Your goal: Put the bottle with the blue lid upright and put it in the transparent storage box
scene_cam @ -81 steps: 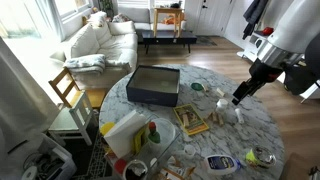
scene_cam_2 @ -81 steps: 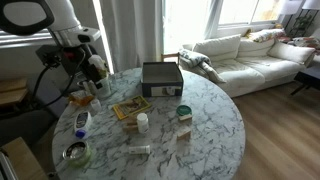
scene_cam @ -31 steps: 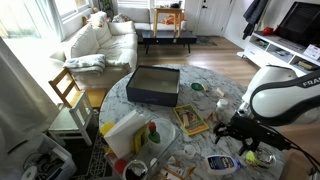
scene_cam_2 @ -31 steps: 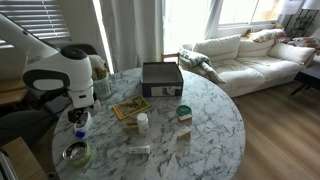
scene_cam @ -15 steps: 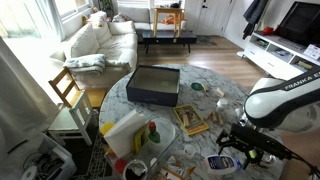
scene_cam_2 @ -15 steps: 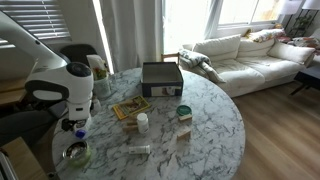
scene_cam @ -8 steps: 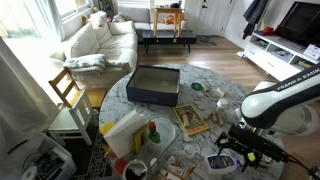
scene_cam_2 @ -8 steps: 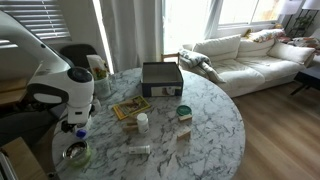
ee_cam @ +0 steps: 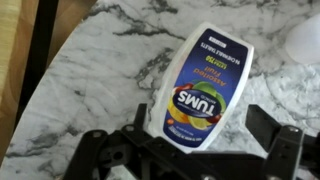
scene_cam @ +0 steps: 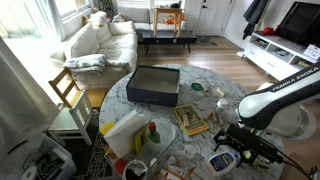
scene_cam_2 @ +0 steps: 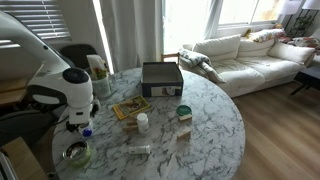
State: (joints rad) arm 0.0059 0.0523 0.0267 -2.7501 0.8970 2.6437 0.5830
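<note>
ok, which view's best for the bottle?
Wrist view: the bottle lies on the marble, large enough to read its print. In both exterior views it is tiny, close under the arm.

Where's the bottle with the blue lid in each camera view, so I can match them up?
Exterior view: the bottle with the blue lid lies low right, near the table's edge.
Exterior view: only its blue end shows, at far left.
Wrist view: right of centre, lying label-up.
Shared landmark: the marble table under it.
</note>
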